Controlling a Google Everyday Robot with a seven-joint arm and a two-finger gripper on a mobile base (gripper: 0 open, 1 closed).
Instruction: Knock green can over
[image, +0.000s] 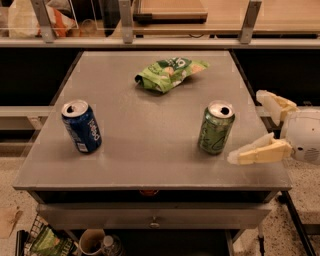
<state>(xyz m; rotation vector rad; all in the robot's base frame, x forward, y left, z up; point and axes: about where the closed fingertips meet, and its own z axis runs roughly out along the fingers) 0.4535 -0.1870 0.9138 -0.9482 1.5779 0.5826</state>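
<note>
A square grey metal desk (150, 135) with a shallow drawer under its front edge fills most of the view, and everything of note stands on it or beside it.

At its right edge is the cream-and-white plastic end effector (246, 127), reaching in from the side a little above the height of the desk top. Its two fingers are spread wide with nothing between them: one finger (272, 104) lies further back, off the right edge of the desk, and the other (259, 152) points left over the front right corner.

A flat, crumpled green foil snack bag (170, 73) lies towards the back of the desk, near the middle.

The small green aluminium soda can with a silver top (216, 128) stands upright on the front right part of the desk (its tab opening faces up). It is just to the left of the nearer finger's tip, with a narrow gap between the two.

A dark blue aluminium soda can (81, 126) of like size stands upright on the front left, well apart from the green can.
</note>
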